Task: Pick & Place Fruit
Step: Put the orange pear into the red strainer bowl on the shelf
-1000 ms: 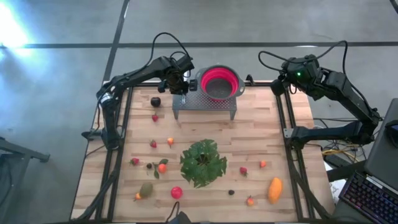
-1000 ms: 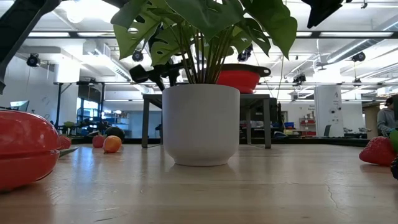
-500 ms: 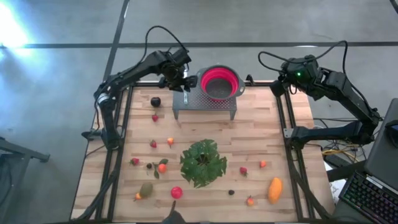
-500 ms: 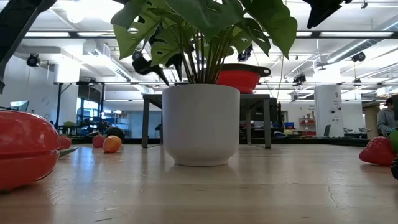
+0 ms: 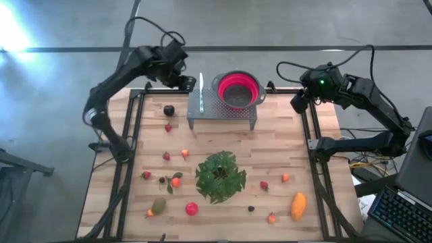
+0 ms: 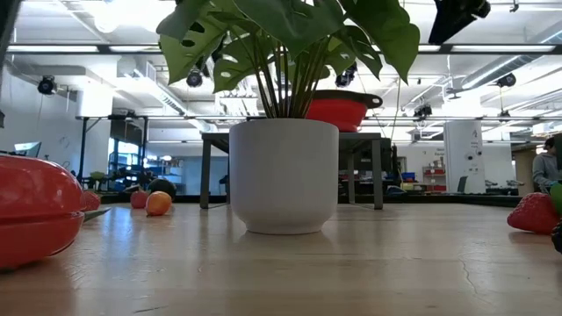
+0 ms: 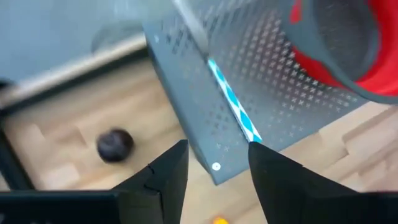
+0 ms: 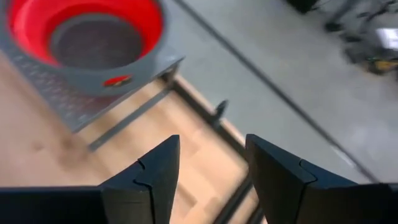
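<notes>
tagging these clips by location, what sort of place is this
Most likely a robotics lab or workshop in an open industrial hall. The wooden table stands on a bare concrete floor, exposed ceiling ducts and strip lights run overhead, and a keyboard sits beside the rig.

- Left arm (image 5: pixel 115 84): slim dark links and a black cable looping over its upper part.
- Right arm (image 5: pixel 368 101): the same dark build, with a small green light on its wrist and a black cable arching above.
- Fingers (image 7: pixel 168 171): dark, angular and wedge-shaped.
</notes>
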